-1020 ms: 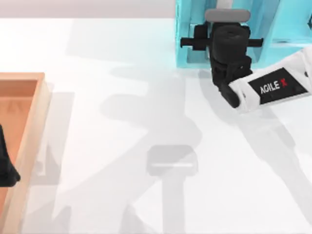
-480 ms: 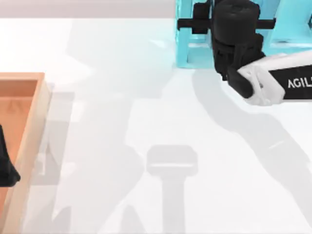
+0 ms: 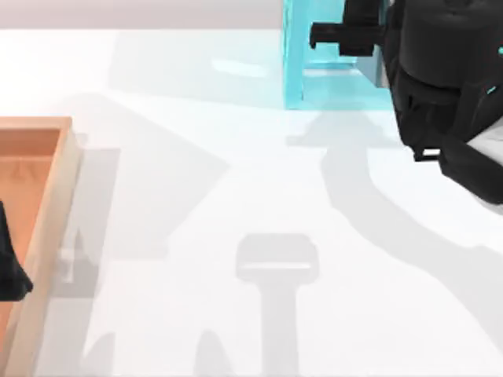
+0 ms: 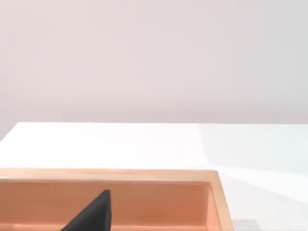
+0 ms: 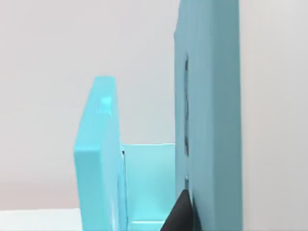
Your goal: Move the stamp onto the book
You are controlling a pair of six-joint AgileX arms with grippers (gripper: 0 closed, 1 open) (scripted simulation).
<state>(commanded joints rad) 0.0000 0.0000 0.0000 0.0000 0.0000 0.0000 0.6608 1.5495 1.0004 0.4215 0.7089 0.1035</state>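
Observation:
The stamp and the book are out of view. My right arm (image 3: 440, 78) hangs large and dark over the cyan shelf unit (image 3: 322, 71) at the table's back right. In the right wrist view one dark fingertip (image 5: 180, 211) sits close against a tall cyan wall (image 5: 207, 110) of that shelf, with a lower cyan wall (image 5: 98, 154) beside it. My left arm (image 3: 9, 267) stays parked at the left edge over the wooden tray (image 3: 55, 196). A single dark fingertip (image 4: 94, 214) shows in front of the tray's inner wall (image 4: 154, 197).
The long orange-brown tray runs along the left side of the white table (image 3: 196, 181). The cyan shelf stands against the back edge. A grey shadow of a camera mount (image 3: 277, 263) lies on the middle of the table.
My right arm has moved right and toward the camera, now looming much larger over the shelf. The left arm has not moved.

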